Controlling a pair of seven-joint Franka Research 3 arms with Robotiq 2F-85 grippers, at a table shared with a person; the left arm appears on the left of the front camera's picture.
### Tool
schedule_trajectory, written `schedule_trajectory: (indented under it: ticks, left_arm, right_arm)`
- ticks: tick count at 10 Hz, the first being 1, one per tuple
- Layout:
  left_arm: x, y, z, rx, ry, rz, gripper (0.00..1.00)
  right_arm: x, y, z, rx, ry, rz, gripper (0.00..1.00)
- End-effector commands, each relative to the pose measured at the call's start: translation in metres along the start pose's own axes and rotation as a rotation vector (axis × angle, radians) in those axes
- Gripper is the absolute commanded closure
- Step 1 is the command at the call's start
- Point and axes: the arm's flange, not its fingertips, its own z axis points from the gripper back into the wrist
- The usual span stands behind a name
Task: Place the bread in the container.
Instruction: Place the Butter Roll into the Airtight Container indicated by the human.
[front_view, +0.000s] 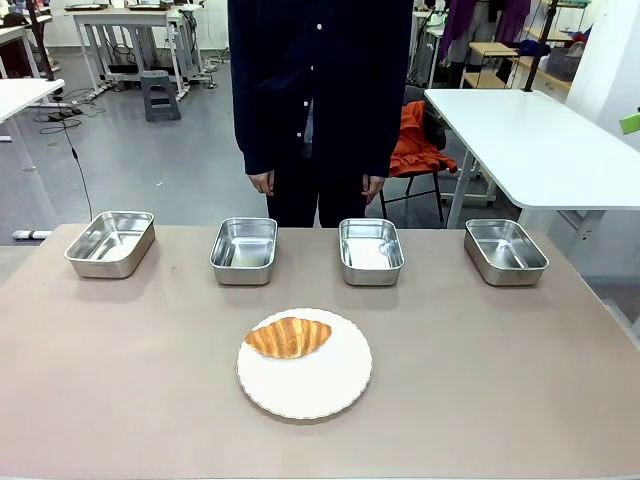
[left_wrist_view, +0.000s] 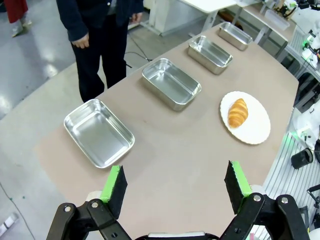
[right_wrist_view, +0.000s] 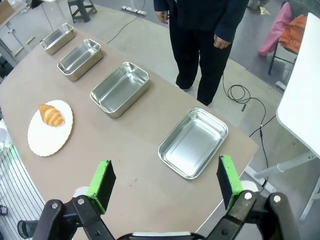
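Table (front_view: 120, 380): beige top filling the lower half of the scene.
Plate (front_view: 320, 392): round, white, at the table's middle; taken as the dial's centre below.
Croissant (front_view: 288, 337): golden-brown, lying across the plate's 11 o'clock part, tips curving down.
Far-left pan (front_view: 110, 243): shiny steel, empty, at 10 o'clock, well apart from the plate.
Second pan (front_view: 244, 250): empty, at 11 o'clock.
Third pan (front_view: 370, 251): empty, at 1 o'clock.
Far-right pan (front_view: 505, 251): empty, at 2 o'clock.
Row: all four pans are apart from each other along the far edge.
Person (front_view: 320, 90): at 12 o'clock behind the table, in dark clothes, one hand (front_view: 262, 183) and the other hand (front_view: 372, 188) hanging at the sides.
Orange garment (front_view: 420, 140): draped on a chair, 1 o'clock beyond the person.
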Motion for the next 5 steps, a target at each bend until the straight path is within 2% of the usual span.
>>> schedule_trajectory:
  ticks: [1,5]
  left_arm:
    - [-0.0007,-0.0002,0.0018,-0.004,-0.004,-0.015,0.00]
    - [-0.0007,-0.0002,0.0018,-0.004,-0.004,-0.015,0.00]
  right_arm:
    - [0.0000,-0.0006,0.0008,0.002,-0.003,0.004,0.00]
    - [0.0000,-0.0006,0.0008,0.002,-0.003,0.004,0.00]
